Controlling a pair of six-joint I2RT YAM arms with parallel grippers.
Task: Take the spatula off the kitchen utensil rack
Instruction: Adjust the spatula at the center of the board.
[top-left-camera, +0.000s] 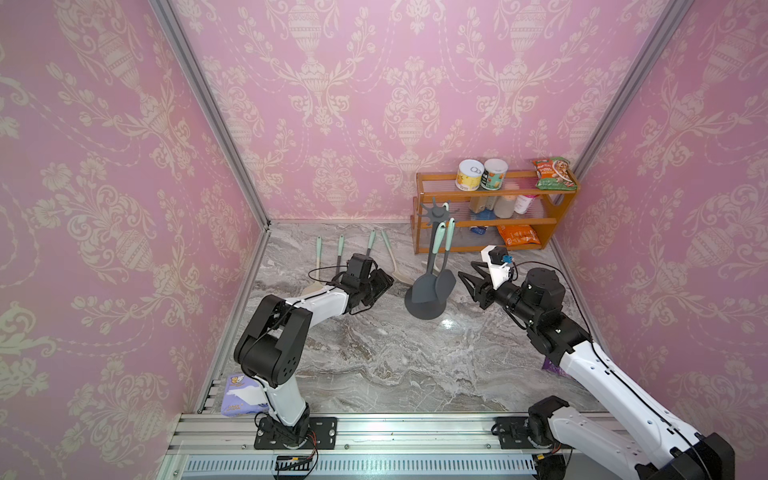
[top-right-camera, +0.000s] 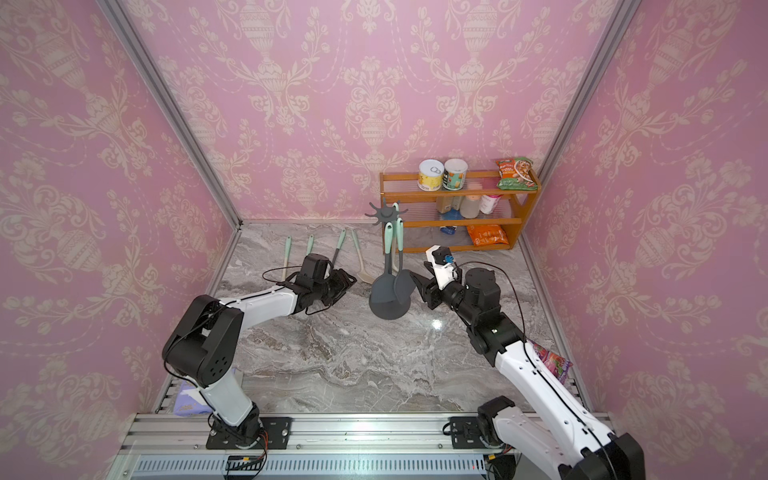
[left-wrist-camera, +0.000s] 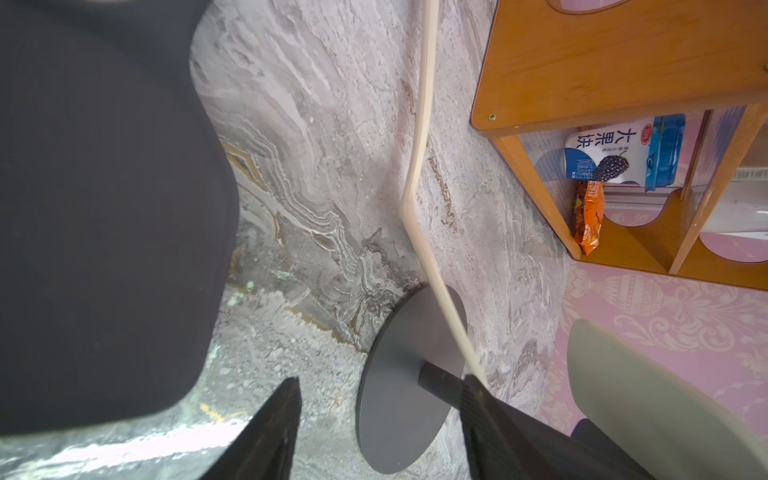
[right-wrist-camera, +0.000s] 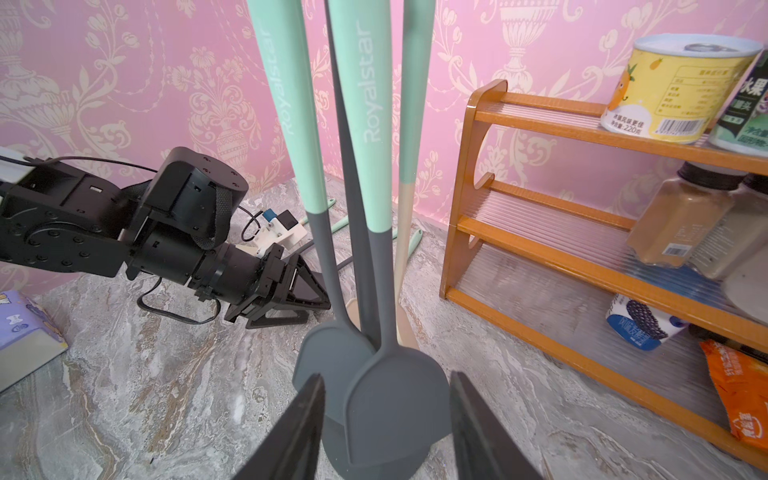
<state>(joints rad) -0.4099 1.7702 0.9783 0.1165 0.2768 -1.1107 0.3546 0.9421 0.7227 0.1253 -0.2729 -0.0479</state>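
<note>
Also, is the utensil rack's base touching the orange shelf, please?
Apart: the left wrist view shows bare marble between the rack base and the orange shelf.

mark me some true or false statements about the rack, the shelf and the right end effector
1. The rack stands upright on the table. True.
2. The right end effector grips the spatula. False: its jaws stand open near the hanging spatula and hold nothing.
3. Two cans stand on the top tier of the shelf. True.
4. The orange packet lies on the top tier. False: it lies on the bottom tier.
5. Some utensils lie flat on the table. True.
</note>
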